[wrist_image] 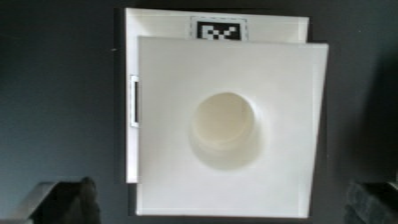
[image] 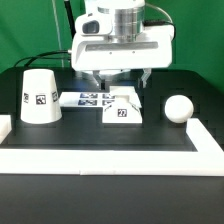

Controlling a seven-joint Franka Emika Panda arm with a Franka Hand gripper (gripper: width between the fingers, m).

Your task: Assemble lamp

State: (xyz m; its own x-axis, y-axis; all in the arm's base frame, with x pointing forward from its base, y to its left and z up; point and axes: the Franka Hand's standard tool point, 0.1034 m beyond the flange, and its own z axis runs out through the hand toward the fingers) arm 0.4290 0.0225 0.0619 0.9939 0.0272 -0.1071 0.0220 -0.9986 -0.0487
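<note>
Directly beneath the two-finger gripper, jaws spread wide and empty, lies the flat rectangular white plastic lamp base; judgement: descend centred on the oval socket recess, fingers straddling both edges evenly, then close.

— Where can we get through on this table?
— We have a wide bare stretch in front of the base, right up to the white raised border.
— And at the sides?
— The shade stands upright well off to the exterior view's left and the bulb sits to its right. We see an open gap between each and the base. The marker board lies flat on the shade's side, seemingly touching the base.
— Straight above the base?
— The gripper hangs there, fingers spread wider than the base, so we find that way blocked.
</note>
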